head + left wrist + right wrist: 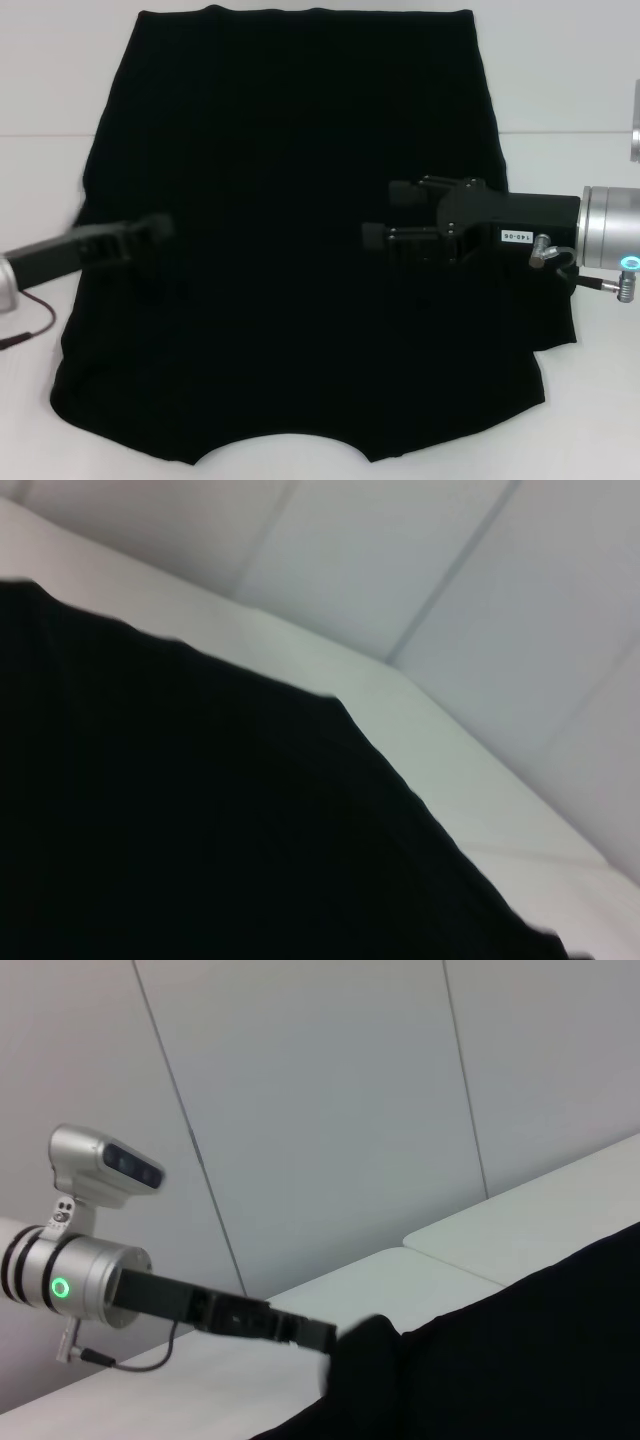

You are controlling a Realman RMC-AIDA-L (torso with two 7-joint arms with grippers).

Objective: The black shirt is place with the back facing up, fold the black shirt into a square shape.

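Observation:
The black shirt (300,120) lies spread flat on the white table (580,70), plain side up and filling most of the head view. My left gripper (155,232) reaches in over the shirt's left edge. In the right wrist view the left gripper (325,1338) meets a raised fold of the shirt (540,1350) and looks shut on it. My right gripper (380,210) hovers over the shirt's right half, its two fingers spread open and holding nothing. The left wrist view shows only the shirt (150,830), table and wall.
Bare white table (420,730) shows around the shirt on the left, right and far sides. A seam in the table (560,131) runs across the far part. A grey panelled wall (330,1090) stands behind the table.

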